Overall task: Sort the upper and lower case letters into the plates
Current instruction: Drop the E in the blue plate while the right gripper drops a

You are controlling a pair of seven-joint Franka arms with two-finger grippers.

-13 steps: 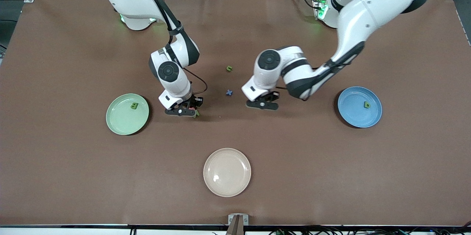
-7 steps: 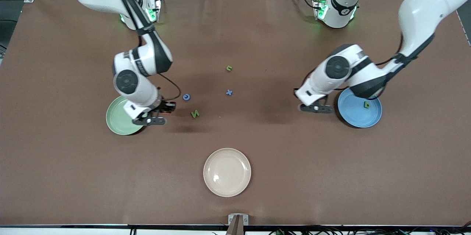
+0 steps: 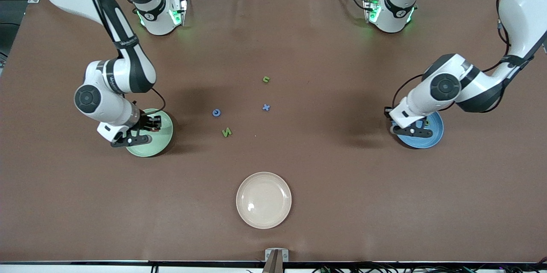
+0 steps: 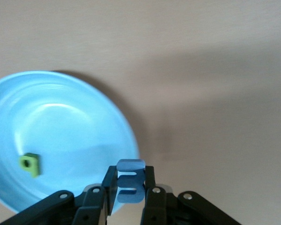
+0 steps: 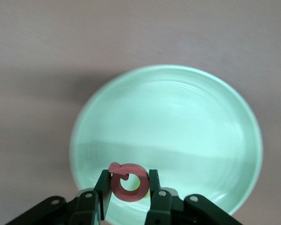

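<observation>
At the right arm's end of the tabletop (image 3: 85,204), the right gripper (image 3: 131,139) hangs over the mint green plate (image 3: 160,147), jaws pinching a red ring-shaped letter (image 5: 128,182). Loose mid-tabletop: a blue round letter (image 3: 216,113), a green N (image 3: 226,132) nearer the front camera, a blue x (image 3: 266,107), a green n (image 3: 266,79) farther from the camera. Cream plate (image 3: 263,200) sits nearest the camera. At the left arm's end, the left gripper (image 3: 407,129) is over the rim of the blue plate (image 3: 431,136), jaws pinching a blue letter (image 4: 130,185); a green letter (image 4: 30,163) lies in that plate.
</observation>
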